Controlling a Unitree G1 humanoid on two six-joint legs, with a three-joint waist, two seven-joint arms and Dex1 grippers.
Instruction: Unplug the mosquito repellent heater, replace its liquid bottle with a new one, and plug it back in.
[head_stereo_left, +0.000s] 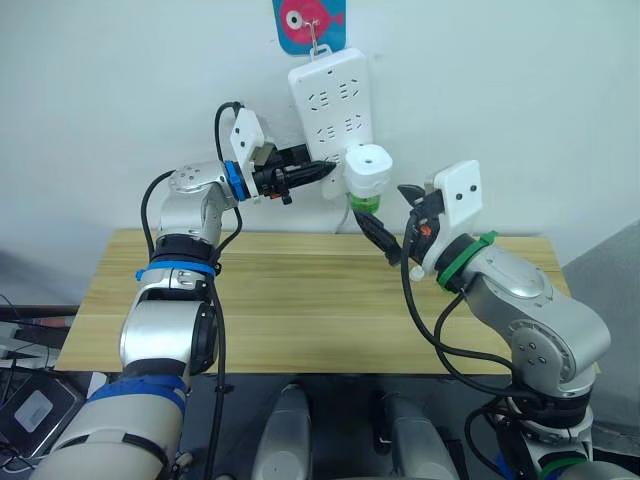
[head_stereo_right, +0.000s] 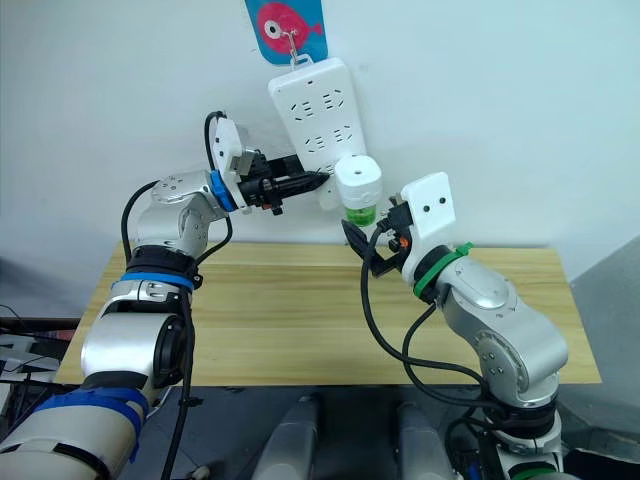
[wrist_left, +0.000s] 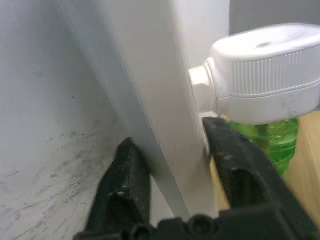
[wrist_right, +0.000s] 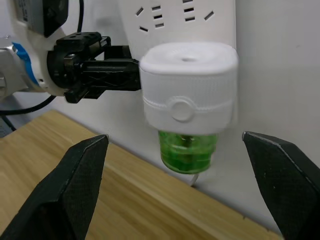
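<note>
A: How many grippers, left to right?
B: Two. The left gripper (head_stereo_left: 318, 171) pinches the lower edge of the one power strip (head_stereo_left: 335, 105) on the wall.
A: And the heater?
B: One mosquito repellent heater (head_stereo_left: 367, 170), plugged into that strip, one green bottle (wrist_right: 188, 150) beneath. The right gripper (wrist_right: 186, 192) spreads wide just below it, above the table (head_stereo_left: 300, 300).

1 heater (head_stereo_left: 367, 170), 1 green bottle (wrist_right: 188, 150), 1 power strip (head_stereo_left: 330, 105), 1 table (head_stereo_left: 300, 300), 2 end effectors
</note>
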